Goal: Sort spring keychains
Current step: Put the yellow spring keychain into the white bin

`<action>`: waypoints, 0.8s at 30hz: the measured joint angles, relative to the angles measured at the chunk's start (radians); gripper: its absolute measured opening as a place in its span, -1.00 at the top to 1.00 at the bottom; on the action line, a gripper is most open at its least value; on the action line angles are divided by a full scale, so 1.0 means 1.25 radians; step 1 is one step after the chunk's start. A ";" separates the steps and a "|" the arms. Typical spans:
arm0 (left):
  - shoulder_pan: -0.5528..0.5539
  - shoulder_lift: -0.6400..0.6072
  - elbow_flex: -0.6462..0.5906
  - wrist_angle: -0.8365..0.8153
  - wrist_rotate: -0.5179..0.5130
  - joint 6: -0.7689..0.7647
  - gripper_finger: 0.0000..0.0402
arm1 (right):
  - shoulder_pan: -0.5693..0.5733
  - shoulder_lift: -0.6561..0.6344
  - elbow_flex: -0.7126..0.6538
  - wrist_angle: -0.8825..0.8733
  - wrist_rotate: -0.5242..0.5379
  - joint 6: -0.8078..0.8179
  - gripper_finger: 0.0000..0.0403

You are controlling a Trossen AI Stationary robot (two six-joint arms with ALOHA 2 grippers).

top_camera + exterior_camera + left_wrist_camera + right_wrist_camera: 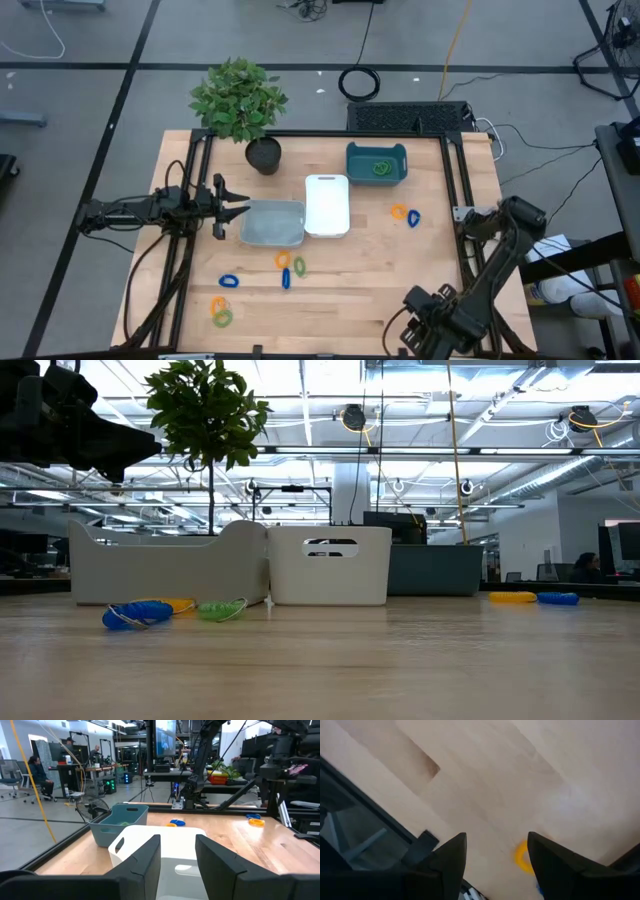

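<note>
my left claw [240,210] hovered at the left edge of the grey tray [272,223], its two dark fingers [145,862] apart with a moderate gap and nothing between them. my right claw [495,852] was well above the near right corner of the surface [350,290], pointing down at pale smooth wood grain, its fingers also apart and empty.

the spring keychains were small coiled plastic loops. a green one [380,168] lay inside the teal bin [376,163], which had rounded corners. an orange [398,211] and a blue one [414,218] lay close together on the bare wood, right of the white tray [327,205]. in front of the grey tray lay an orange [283,260], a green [299,266] and a blue loop [286,278] in a small group, with another blue [229,281] further left. near the front left corner an orange [217,304] and a green loop [222,318] touched each other.

the white tray was glossy, rectangular, with a slot handle. a potted plant [240,98] with leafy green top stood behind the grey tray.
</note>
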 joint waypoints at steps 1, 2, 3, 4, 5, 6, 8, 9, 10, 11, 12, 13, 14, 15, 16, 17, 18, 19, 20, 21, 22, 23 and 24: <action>0.000 0.000 0.000 0.000 0.000 0.000 0.35 | 0.005 0.006 0.000 -0.001 -0.001 0.021 0.01; 0.000 0.000 0.000 0.000 0.000 0.000 0.35 | 0.009 0.009 0.000 -0.001 -0.003 0.044 0.01; 0.000 0.000 0.000 0.000 0.000 0.000 0.35 | 0.014 0.014 0.000 -0.002 -0.015 0.065 0.01; 0.000 0.000 0.000 0.000 0.000 0.000 0.35 | 0.019 0.018 0.000 0.000 -0.022 0.085 0.01; 0.000 0.000 0.000 0.000 0.000 0.000 0.35 | 0.024 0.023 0.000 0.002 -0.029 0.103 0.01; 0.000 0.000 0.000 0.000 0.000 0.000 0.35 | 0.031 0.029 0.000 0.003 -0.040 0.122 0.01; 0.000 0.000 0.000 0.000 0.000 0.000 0.35 | 0.043 0.038 0.000 0.009 -0.043 0.154 0.01; 0.000 0.000 0.000 0.000 0.000 0.000 0.35 | 0.050 0.042 0.000 0.011 -0.043 0.172 0.01; 0.000 0.000 0.000 0.000 0.000 0.000 0.35 | 0.055 0.045 0.000 0.013 -0.043 0.188 0.01; 0.000 0.000 0.000 0.000 0.000 0.000 0.35 | 0.061 0.049 0.000 0.014 -0.046 0.202 0.01; 0.000 0.000 0.000 0.000 0.000 0.000 0.35 | 0.066 0.053 0.000 0.015 -0.046 0.215 0.01; 0.000 0.000 0.000 0.000 0.000 0.000 0.35 | 0.070 0.058 0.000 0.015 -0.049 0.225 0.01; 0.000 0.000 0.000 0.000 0.000 0.000 0.35 | 0.073 0.062 0.000 0.015 -0.057 0.234 0.01; 0.000 0.000 0.000 0.000 0.000 0.000 0.35 | 0.076 0.067 0.000 0.014 -0.065 0.241 0.01; 0.000 0.000 0.000 0.000 0.000 0.000 0.35 | 0.079 0.072 0.000 0.014 -0.070 0.243 0.01; 0.000 0.000 0.000 0.000 0.000 0.000 0.35 | 0.080 0.078 0.000 0.013 -0.082 0.245 0.01; 0.000 0.000 0.000 0.000 0.000 0.000 0.35 | 0.081 0.084 0.000 0.012 -0.085 0.246 0.01; 0.000 0.000 0.000 0.000 0.000 0.000 0.35 | 0.081 0.090 0.000 0.013 -0.085 0.246 0.01; 0.000 0.000 0.000 0.000 0.000 0.000 0.35 | 0.081 0.094 0.000 0.013 -0.086 0.246 0.01; 0.000 0.000 0.000 0.000 0.000 0.000 0.35 | 0.080 0.098 0.000 0.013 -0.085 0.246 0.01; 0.000 0.000 0.000 0.000 0.000 0.000 0.35 | 0.080 0.101 0.000 0.012 -0.085 0.247 0.01; 0.000 0.000 0.000 0.000 0.000 0.000 0.35 | 0.080 0.103 0.000 0.012 -0.085 0.249 0.01; 0.000 0.000 0.000 0.000 0.000 0.000 0.35 | 0.080 0.105 0.000 0.010 -0.085 0.253 0.01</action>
